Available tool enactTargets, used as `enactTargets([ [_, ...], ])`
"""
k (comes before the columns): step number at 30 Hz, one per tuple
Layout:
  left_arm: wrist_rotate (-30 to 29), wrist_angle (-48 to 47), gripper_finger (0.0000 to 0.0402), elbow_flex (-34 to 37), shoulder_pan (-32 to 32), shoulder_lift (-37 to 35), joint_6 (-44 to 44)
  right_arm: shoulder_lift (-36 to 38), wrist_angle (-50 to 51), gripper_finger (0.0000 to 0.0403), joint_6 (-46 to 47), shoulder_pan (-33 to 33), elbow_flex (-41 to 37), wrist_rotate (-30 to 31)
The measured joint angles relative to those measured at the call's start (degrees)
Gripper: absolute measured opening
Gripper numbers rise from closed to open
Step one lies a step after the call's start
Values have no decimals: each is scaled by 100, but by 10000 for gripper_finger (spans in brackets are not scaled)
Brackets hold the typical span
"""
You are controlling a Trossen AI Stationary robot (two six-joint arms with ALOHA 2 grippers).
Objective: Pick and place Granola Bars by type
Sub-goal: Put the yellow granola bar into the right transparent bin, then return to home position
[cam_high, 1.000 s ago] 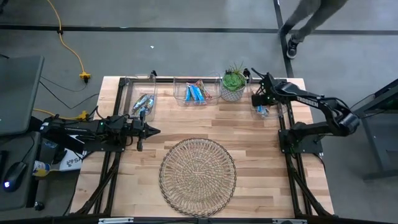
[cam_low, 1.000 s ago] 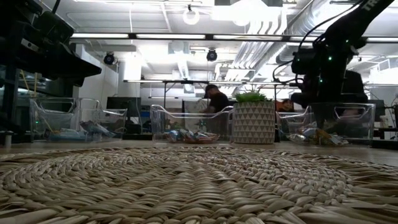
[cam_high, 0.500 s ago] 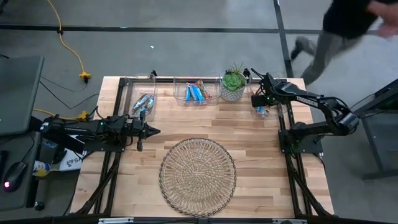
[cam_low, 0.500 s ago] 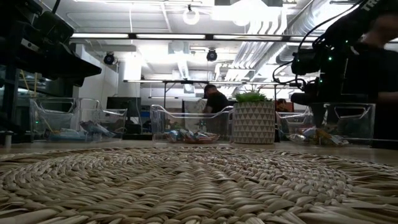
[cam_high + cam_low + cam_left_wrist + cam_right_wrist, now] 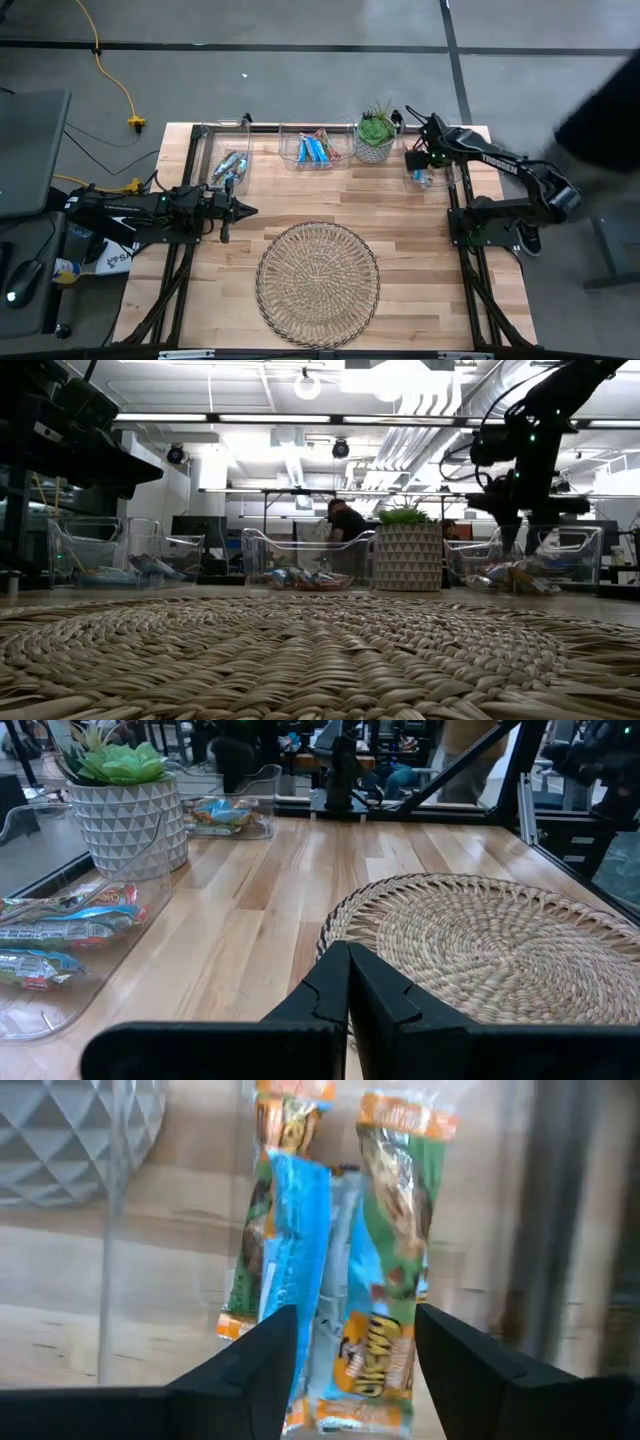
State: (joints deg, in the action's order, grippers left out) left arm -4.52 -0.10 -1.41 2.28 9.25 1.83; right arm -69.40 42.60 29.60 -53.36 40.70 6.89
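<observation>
Right pincer (image 5: 419, 170) hangs spread wide over the granola bars (image 5: 340, 1270) in the 1 o'clock bin (image 5: 575, 550); left pincer (image 5: 247, 210) sits pinched tight, empty, at 9 o'clock off the basket (image 5: 318, 284).

Two matte-black arms (image 5: 140, 215) bearing white lettering.

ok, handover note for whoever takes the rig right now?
Left gripper: shut, empty, parked at the left edge beside the basket.
Right gripper: open, nothing held, over the right bin and the bars lying in it.
Other bars: left bin and middle bin.
Done: no bars on the basket or the bare table.
Left: the right bin looks mixed; check the sort.
</observation>
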Motion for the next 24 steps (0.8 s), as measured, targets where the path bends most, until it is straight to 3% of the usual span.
enactTargets([
  [8,0,0,1,0,0,-1,0,369,553,164,-137,-2,725,196],
  [15,0,0,1,0,0,-2,-2,432,836,129,-159,169,1340,-373],
  [24,-2,0,1,0,0,0,0,432,578,48,-158,1152,1734,-1156],
])
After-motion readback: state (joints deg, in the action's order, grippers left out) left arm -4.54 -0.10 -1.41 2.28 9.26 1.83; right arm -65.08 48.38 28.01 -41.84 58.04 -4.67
